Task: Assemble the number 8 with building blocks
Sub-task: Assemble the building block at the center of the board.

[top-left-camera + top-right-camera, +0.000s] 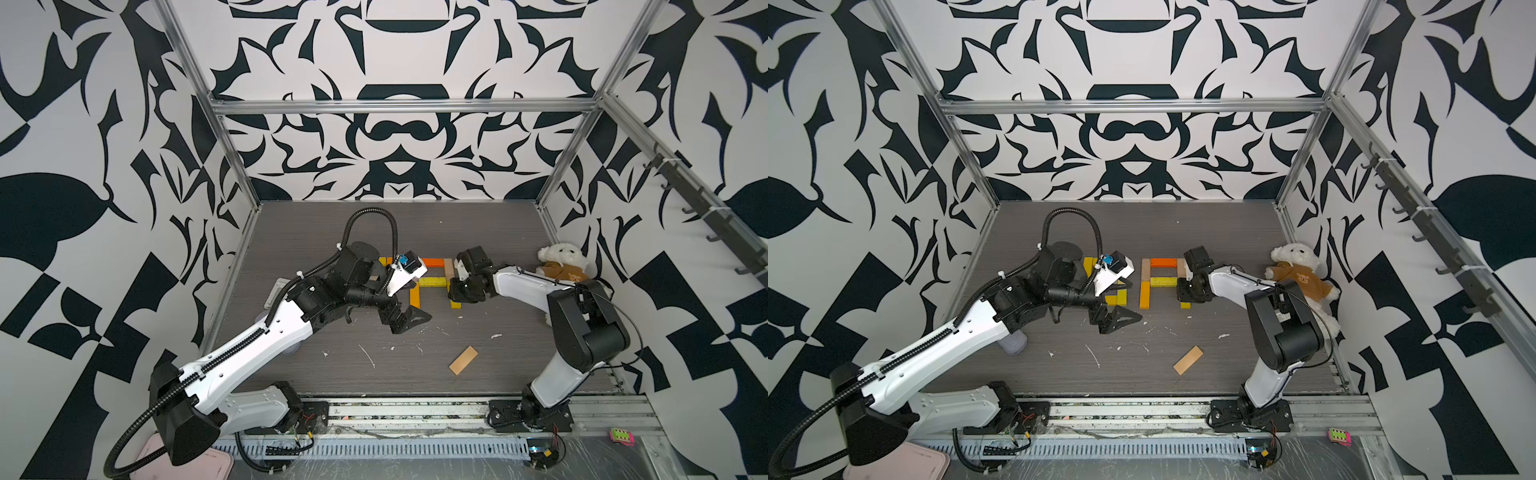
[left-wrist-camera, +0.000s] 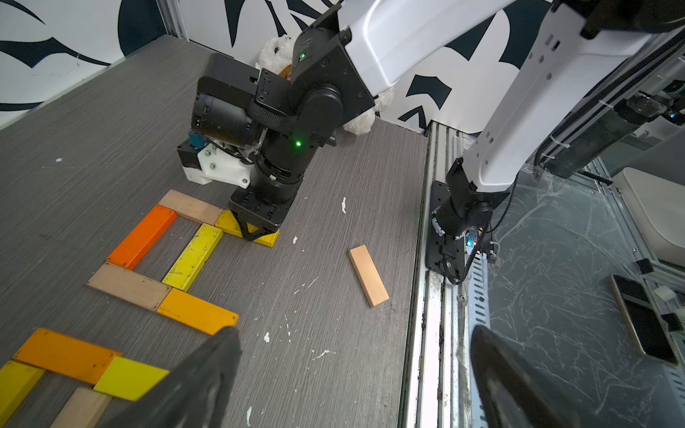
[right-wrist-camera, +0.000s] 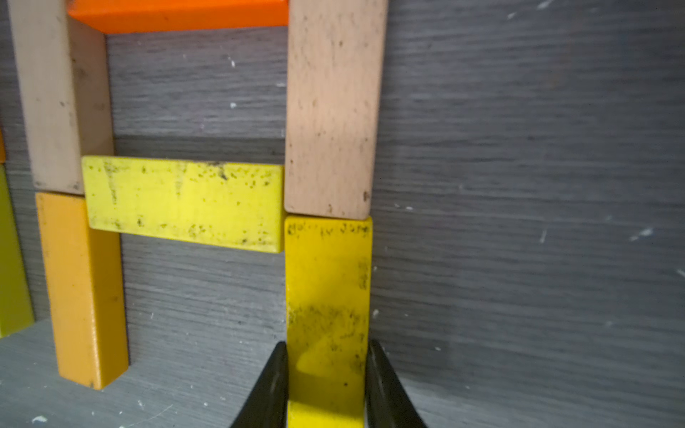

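Observation:
Building blocks lie flat in a partial figure: an orange block (image 1: 1163,262) across the far end, a tan block (image 1: 1145,270) and an amber block (image 1: 1144,295) down one side, a yellow block (image 1: 1163,282) across the middle, and a tan block (image 3: 330,111) on the other side. My right gripper (image 3: 328,348) is shut on a yellow block (image 3: 328,281) that rests on the table end to end with that tan block. A loose tan block (image 1: 463,360) lies nearer the front. My left gripper (image 2: 354,333) hangs open over bare table, nothing between its fingers.
More yellow and orange blocks (image 2: 66,355) lie under the left arm. A white teddy bear (image 1: 1296,266) leans against the right wall behind the right arm. The table's front edge meets a metal rail (image 1: 415,409). A phone (image 2: 643,322) lies beyond the rail.

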Robot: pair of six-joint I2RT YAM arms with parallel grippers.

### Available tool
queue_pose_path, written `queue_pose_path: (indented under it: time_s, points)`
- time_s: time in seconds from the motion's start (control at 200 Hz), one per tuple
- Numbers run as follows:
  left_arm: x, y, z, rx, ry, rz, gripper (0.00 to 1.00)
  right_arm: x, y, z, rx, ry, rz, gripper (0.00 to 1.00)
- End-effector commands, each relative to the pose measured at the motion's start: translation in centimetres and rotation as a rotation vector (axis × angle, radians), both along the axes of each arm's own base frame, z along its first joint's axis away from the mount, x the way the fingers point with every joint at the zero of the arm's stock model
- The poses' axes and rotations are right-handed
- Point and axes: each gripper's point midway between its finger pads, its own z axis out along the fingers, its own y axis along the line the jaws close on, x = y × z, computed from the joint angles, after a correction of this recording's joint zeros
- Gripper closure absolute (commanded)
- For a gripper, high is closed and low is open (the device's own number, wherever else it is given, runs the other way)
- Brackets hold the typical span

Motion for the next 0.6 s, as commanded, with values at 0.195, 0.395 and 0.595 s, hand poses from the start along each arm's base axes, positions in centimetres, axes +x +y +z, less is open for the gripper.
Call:
queue_pose_path:
  time_s: [0.195, 0.395, 0.595]
  points:
    - [-0.3, 0.1, 0.1, 0.001, -0.012, -0.015, 0.01, -0.3, 0.4, 0.2, 0.046, 0.023, -0.030, 0.51]
    - [-0.3, 0.0, 0.1, -0.001, -0.011, -0.016, 0.01, -0.7, 0.6, 0.8, 0.076, 0.020, -0.053, 0.48]
    - [-0.3, 0.0, 0.1, 0.000, -0.009, -0.018, 0.00, -0.8, 0.2, 1.3, 0.069, 0.005, -0.076, 0.47]
